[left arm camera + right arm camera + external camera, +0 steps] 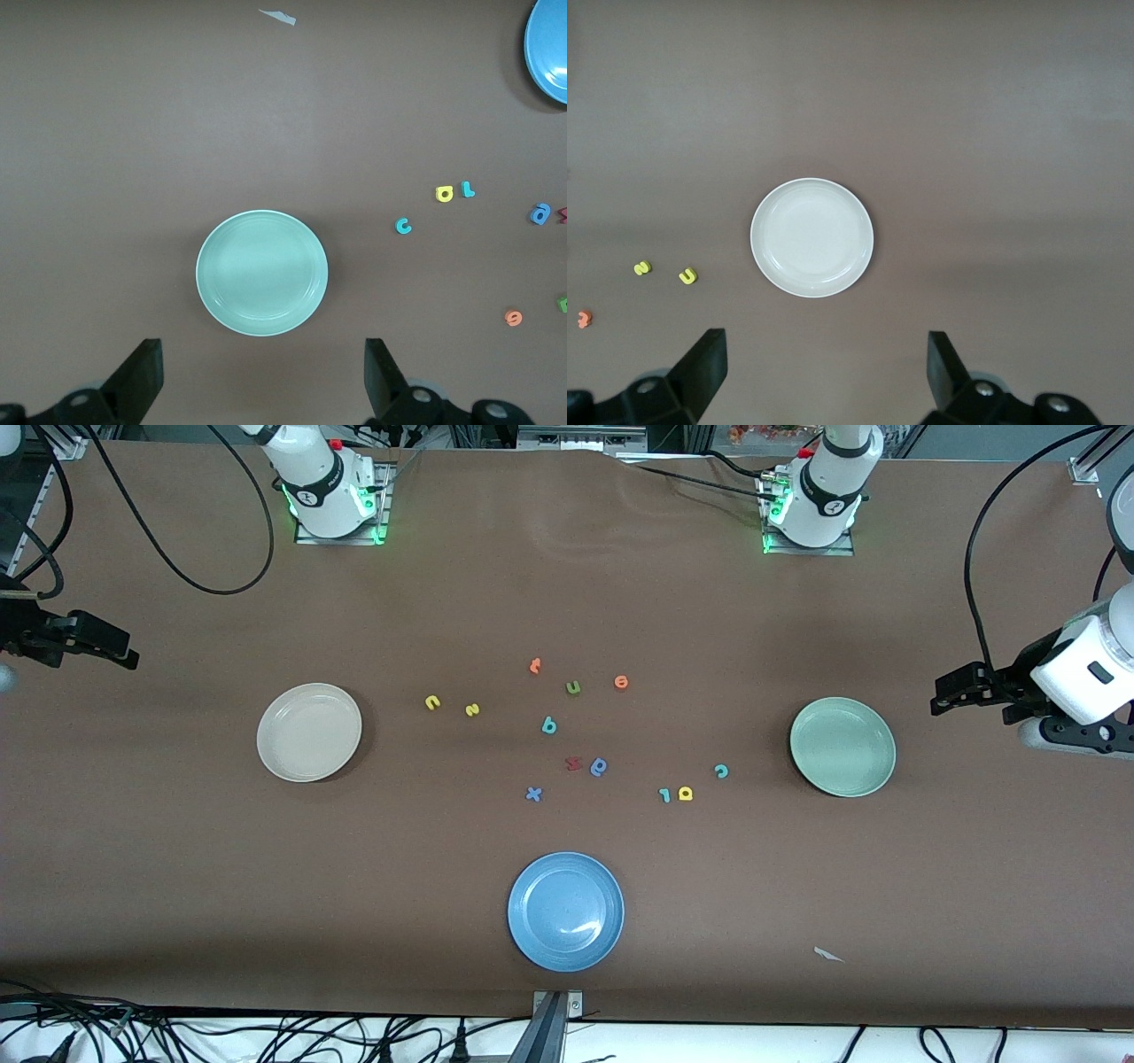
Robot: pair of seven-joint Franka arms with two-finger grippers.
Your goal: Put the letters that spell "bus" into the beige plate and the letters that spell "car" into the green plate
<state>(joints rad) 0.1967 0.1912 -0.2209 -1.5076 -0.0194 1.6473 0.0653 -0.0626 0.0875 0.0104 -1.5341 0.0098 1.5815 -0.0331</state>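
The beige plate (308, 732) (812, 237) lies empty toward the right arm's end. The green plate (842, 746) (261, 273) lies empty toward the left arm's end. Yellow "u" (432, 702) (687, 276) and yellow "m" (472, 709) (642, 267) lie beside the beige plate, with the teal "b" (549, 726) mid-table. Teal "c" (721, 771) (403, 226), yellow "a" (685, 794) (444, 193) and teal "r" (664, 794) (468, 189) lie beside the green plate. My left gripper (941, 695) (263, 363) hangs open over bare table by the green plate. My right gripper (120, 651) (826, 354) hangs open by the beige plate.
A blue plate (565, 911) sits near the front edge. Among the letters lie two orange ones (535, 665) (621, 682), an olive "u" (573, 687), a red letter (573, 763), a blue rounded letter (600, 767) and a blue "x" (533, 794). A paper scrap (827, 954) lies nearer the camera.
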